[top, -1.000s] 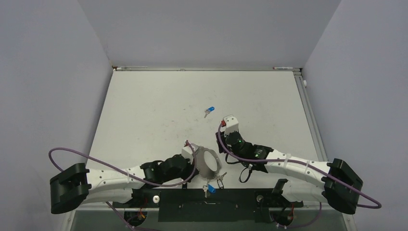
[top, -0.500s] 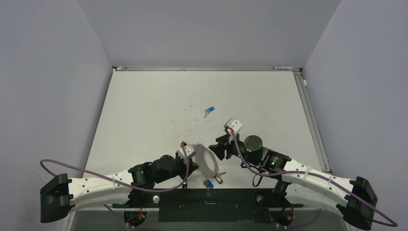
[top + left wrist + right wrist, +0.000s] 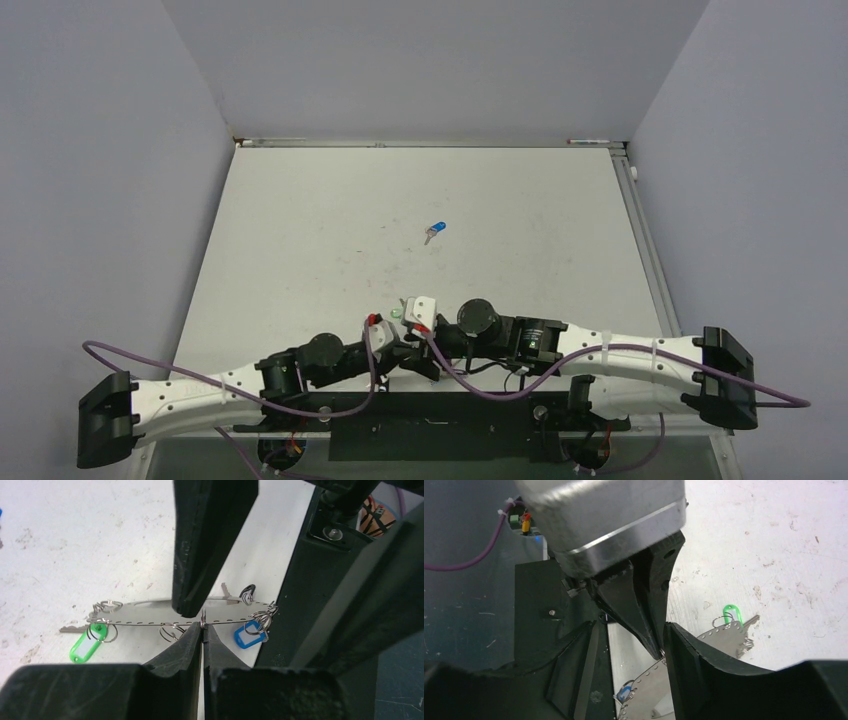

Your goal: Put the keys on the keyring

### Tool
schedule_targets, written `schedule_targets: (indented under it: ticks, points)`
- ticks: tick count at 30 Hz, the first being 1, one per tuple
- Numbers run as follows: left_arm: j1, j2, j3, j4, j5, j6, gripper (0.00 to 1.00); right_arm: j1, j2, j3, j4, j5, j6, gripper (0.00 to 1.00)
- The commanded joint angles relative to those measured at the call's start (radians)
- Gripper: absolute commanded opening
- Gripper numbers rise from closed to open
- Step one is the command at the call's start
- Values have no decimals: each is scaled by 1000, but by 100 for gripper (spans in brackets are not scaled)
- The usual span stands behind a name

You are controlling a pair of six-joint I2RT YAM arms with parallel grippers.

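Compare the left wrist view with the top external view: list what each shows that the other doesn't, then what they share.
Only the left wrist view: the keyring seen edge-on, the left claw shut on its rim, and a blue tag and small split rings hanging from it. Only the top external view: both whole arms. Shared: a loose blue-headed key lying alone far out on the table, just a sliver in the left wrist view, the green tag, a mere speck from above, and the right claw close against the left one.
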Motion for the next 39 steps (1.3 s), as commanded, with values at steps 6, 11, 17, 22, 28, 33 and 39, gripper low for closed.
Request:
schedule_targets:
  ticks: [6, 11, 17, 22, 28, 33, 39]
  points:
    - [-43, -96, -16, 108, 23, 82, 0, 32, -70, 94, -134, 179, -129, 56]
    - [-73, -113, 6, 83, 2, 108, 0, 35, -122, 90, -161, 241, -202, 55]
    - [-120, -111, 90, -41, -60, 158, 0, 67, -110, 130, -286, 190, -307, 53]
    - [-142, -90, 194, -168, -83, 172, 0, 71, -119, 135, -342, 126, -410, 53]
    - [-170, -48, 283, -279, -110, 199, 0, 71, -161, 129, -334, 45, -510, 52]
    - [-176, -54, 273, -270, -114, 217, 0, 71, -157, 109, -296, 34, -520, 46]
    - [-189, -68, 269, -273, -130, 226, 0, 70, -121, 113, -286, 31, -534, 38]
